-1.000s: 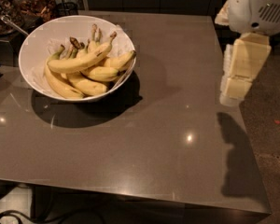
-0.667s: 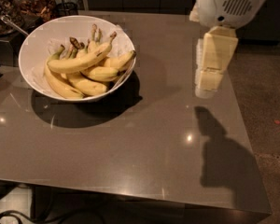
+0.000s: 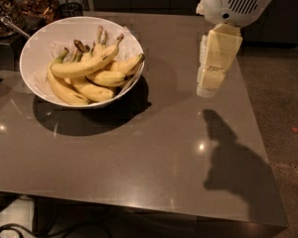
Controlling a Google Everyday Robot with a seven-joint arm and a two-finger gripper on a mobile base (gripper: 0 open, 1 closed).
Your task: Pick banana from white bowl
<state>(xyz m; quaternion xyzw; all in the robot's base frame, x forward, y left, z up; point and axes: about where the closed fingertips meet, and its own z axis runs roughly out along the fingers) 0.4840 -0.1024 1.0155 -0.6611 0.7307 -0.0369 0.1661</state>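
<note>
The gripper (image 3: 207, 87) is hanging in the upper right of the frame, pointing down over the grey table (image 3: 139, 157) beneath the arm's white housing (image 3: 236, 1), holding nothing; whether it is spread or pressed together cannot be told from this angle. It is casting a dark shadow (image 3: 228, 157) on the tabletop toward the lower right. The white bowl (image 3: 26, 58) is sitting in the upper left, well apart from the gripper. The banana (image 3: 84, 66) is lying across the top of the pile inside it, its long stem pointing up and right, resting on the shorter bananas (image 3: 97, 79) beneath.
</note>
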